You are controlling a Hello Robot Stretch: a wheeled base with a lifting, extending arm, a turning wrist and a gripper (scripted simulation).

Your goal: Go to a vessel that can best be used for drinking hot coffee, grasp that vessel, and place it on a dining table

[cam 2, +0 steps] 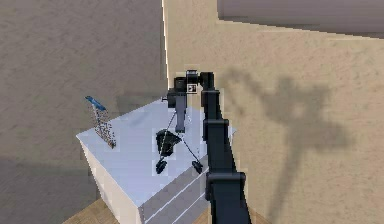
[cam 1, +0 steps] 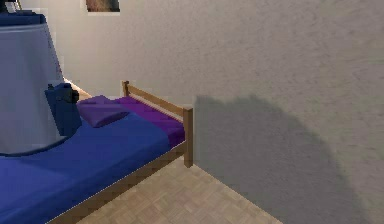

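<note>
1. In the arm side view's lower left sits a white boxy chest of drawers (cam 2: 150, 195) with a pale flat top, close to the corner where two beige walls meet.
2. Near the left end of that top stands a tilted grey mesh-looking panel with a blue upper edge (cam 2: 100, 122).
3. The dark square-bar arm (cam 2: 222, 160) comes up from the bottom edge and reaches out over the chest. The pincer (cam 2: 177, 100) is at its far end, above the back part of the top.
4. Just below the pincer there's a small dark lumpy thing (cam 2: 164, 144) on the chest's top, with a few thin dark lines around it. It's way too blobby to say whether that's the coffee vessel, so that's as close as I can place it.
5. Pincer state: honestly can't tell what the fingers are doing. With that dark lump on the surface right at it, I can't tell whether it holds anything either.
6. In the forward view, a low wooden-framed bed with a blue cover (cam 1: 100, 160) stands with its headboard against a beige wall. A flat purple pillow (cam 1: 103, 113) lies near its far end.
7. At the forward view's left is a big pale blue-white cone-shaped thing (cam 1: 25, 90), with a small dark blue object (cam 1: 63, 108) right beside it.
8. A small framed picture (cam 1: 102, 5) hangs at the top edge.
</note>
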